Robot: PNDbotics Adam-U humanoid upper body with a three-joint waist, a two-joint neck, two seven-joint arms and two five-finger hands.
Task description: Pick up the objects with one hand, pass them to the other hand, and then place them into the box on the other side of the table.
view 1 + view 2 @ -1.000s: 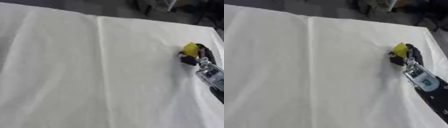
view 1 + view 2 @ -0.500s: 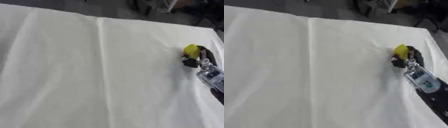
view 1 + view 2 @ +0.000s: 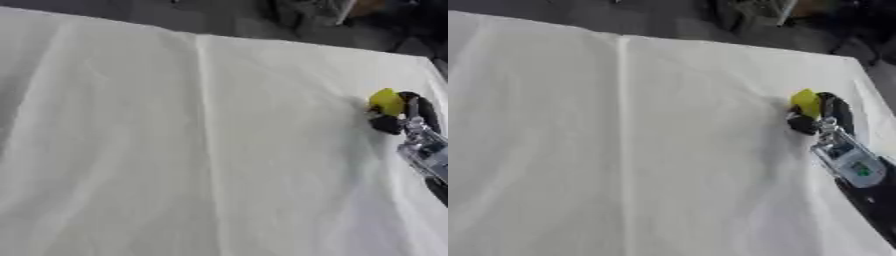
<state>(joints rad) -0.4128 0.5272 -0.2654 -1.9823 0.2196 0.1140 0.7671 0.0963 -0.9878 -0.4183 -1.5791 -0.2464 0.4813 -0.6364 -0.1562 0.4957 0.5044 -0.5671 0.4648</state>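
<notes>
Yellow object (image 3: 804,101) is sitting near the table's (image 3: 623,150) right edge, the right hand (image 3: 820,117) curling round it; left hand unseen.

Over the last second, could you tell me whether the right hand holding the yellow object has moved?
Barely. The right hand, curled round the yellow object, sits slightly farther right from the cloth's crease, but the whole picture shifts about as much.
</notes>
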